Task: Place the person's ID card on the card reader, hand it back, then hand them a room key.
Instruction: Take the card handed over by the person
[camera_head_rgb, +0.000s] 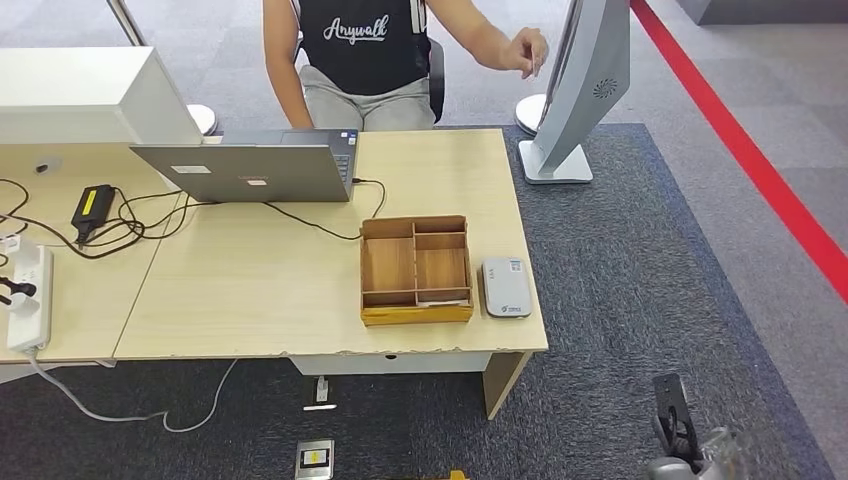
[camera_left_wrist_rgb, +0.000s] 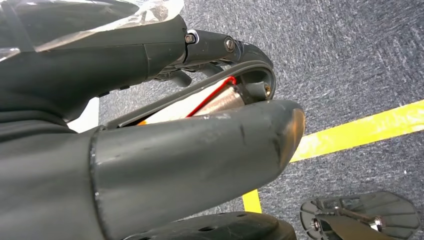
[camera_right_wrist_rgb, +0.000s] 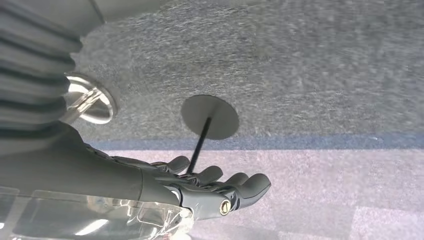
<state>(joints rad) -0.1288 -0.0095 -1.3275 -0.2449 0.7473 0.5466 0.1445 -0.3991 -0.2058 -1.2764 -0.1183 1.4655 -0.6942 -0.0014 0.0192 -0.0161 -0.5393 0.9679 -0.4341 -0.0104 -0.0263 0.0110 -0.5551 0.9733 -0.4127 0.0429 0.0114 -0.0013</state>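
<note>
A grey-white card reader (camera_head_rgb: 506, 287) lies flat near the desk's front right corner. Just left of it stands a wooden compartment box (camera_head_rgb: 415, 318), with a pale card edge in its front compartment. A person (camera_head_rgb: 365, 50) sits behind the desk, one hand (camera_head_rgb: 527, 48) held out to the side; I cannot make out a card in it. My right hand (camera_head_rgb: 678, 420) hangs low beside the desk, over the carpet, its fingers (camera_right_wrist_rgb: 215, 182) loosely spread and holding nothing. My left hand (camera_left_wrist_rgb: 200, 125) hangs above the floor, thumb and fingers around nothing.
A laptop (camera_head_rgb: 250, 170) with cables stands open at the desk's (camera_head_rgb: 260, 290) back. A power strip (camera_head_rgb: 30, 300) lies far left. A white screen stand (camera_head_rgb: 585, 90) rises right of the desk. A red floor line (camera_head_rgb: 760, 160) runs beyond it, and yellow tape (camera_left_wrist_rgb: 360, 132) marks the floor below me.
</note>
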